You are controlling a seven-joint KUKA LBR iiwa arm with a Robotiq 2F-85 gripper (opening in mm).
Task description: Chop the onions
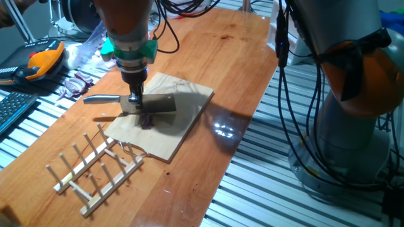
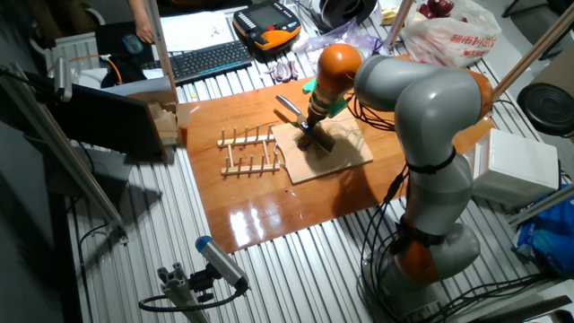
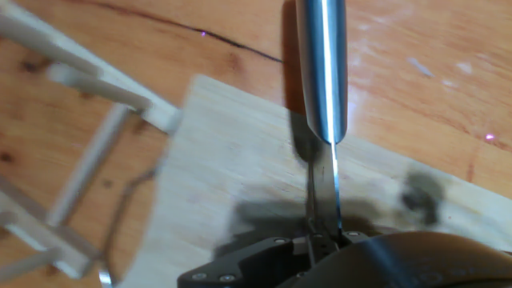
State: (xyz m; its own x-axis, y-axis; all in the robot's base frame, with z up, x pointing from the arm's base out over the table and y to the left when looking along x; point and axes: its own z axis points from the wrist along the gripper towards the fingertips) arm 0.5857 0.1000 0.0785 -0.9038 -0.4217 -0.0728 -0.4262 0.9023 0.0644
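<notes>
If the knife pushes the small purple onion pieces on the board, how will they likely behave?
The onions look tiny and thin, so they probably weigh almost nothing and would slide or scatter across the smooth wooden board. The knife blade lies right at them; moist bits may also stick to it.

Onions [image 1: 148, 120]: a few small dark purple bits, far smaller than the board [image 1: 165, 120] they lie on. Position: near the board's middle, directly under the lower edge of the knife [image 1: 151, 104] blade and partly in its shadow. State: cut into small pieces, clustered close together, flat on the wood. In the other fixed view they show as a small dark clump just under the blade; in the hand view a blurred dark patch [image 3: 422, 197] lies on the board beside the blade.
</notes>
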